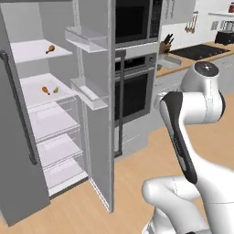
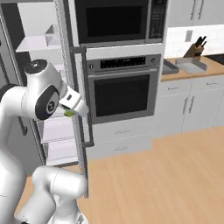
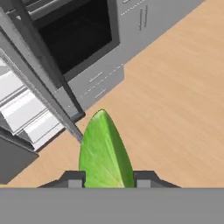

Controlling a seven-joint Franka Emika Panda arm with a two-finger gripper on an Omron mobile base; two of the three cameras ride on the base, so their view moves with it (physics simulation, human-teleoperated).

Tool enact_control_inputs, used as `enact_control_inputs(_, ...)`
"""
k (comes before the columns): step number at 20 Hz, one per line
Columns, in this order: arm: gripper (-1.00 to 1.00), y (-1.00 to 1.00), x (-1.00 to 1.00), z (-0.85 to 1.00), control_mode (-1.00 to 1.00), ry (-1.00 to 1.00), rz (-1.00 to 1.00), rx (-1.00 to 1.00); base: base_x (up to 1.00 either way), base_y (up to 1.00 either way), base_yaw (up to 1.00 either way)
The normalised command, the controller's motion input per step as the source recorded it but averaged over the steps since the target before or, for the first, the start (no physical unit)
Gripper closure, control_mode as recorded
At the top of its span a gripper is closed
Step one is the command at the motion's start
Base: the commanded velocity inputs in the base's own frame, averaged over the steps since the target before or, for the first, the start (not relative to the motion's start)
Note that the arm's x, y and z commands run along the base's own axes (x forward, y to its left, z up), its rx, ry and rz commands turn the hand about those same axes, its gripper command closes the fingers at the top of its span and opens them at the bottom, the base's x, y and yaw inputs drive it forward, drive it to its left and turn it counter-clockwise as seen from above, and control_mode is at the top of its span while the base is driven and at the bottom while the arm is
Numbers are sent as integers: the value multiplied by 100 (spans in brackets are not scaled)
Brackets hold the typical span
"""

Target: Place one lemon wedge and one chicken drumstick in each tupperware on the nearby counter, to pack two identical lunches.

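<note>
The gripper [image 3: 105, 179] is pinching a green lemon wedge [image 3: 105, 151]. In the hand view the wedge stands up between the two dark finger tips [image 3: 72, 179], with one tip on each side of it. Its pointy end sticks out past the tips. Under it is the light wooden floor [image 3: 175, 96].

In the right base view the same wedge [image 2: 69, 113] is a tiny green bit at the end of the white arm [image 2: 41, 96], up in the air in front of the open fridge [image 1: 45, 114].

Inside the fridge, in the left base view, a chicken drumstick [image 1: 50, 49] lies on the top shelf [image 1: 32, 51]. On the shelf below it, another drumstick [image 1: 45, 90] lies just beside a second little wedge [image 1: 55, 90]. The two are close, but I cannot tell if they touch.

The fridge door [image 1: 98, 91] hangs wide open. Right next to the fridge is a tall stack with a microwave [image 2: 116, 19] on top and a dark oven [image 2: 122, 92] under it.

Past the oven is the counter [image 2: 192, 70], well apart from the wedge in the gripper. A grey tupperware [image 2: 190, 65] sits on it, and a second grey one [image 2: 168, 68] sits beside that. A knife block [image 2: 194, 49] stands behind them by the wall
</note>
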Motion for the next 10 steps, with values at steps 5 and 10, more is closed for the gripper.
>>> enact_control_inputs(5,100,0,0,0,100,0,0,0,72,-100,-21)
enact_control_inputs(10,100,0,0,0,100,0,0,0,100,-100,-2)
